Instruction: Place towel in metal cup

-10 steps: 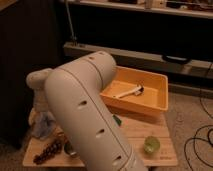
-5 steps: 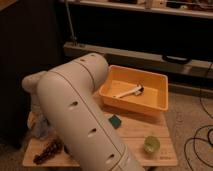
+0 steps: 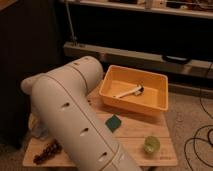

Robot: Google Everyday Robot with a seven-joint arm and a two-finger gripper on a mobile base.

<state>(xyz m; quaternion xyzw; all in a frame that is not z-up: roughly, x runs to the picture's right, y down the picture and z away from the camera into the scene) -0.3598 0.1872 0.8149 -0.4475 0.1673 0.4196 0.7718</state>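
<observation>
My white arm [image 3: 75,115] fills the left and middle of the camera view and bends down towards the table's left end. The gripper is hidden behind the arm there, so it does not show. A pale crumpled towel [image 3: 36,128] lies at the left edge of the wooden table [image 3: 135,131], just under the arm's end. I cannot tell whether the gripper touches it. No metal cup is in view.
An orange bin [image 3: 150,100] holding a white brush [image 3: 131,91] stands at the back right. A green sponge [image 3: 114,122] lies mid-table, a translucent green cup [image 3: 151,144] front right, and a dark brown object [image 3: 46,152] front left. Dark shelving stands behind.
The arm has swung left and lower over the table's left end, and it now covers more of the towel.
</observation>
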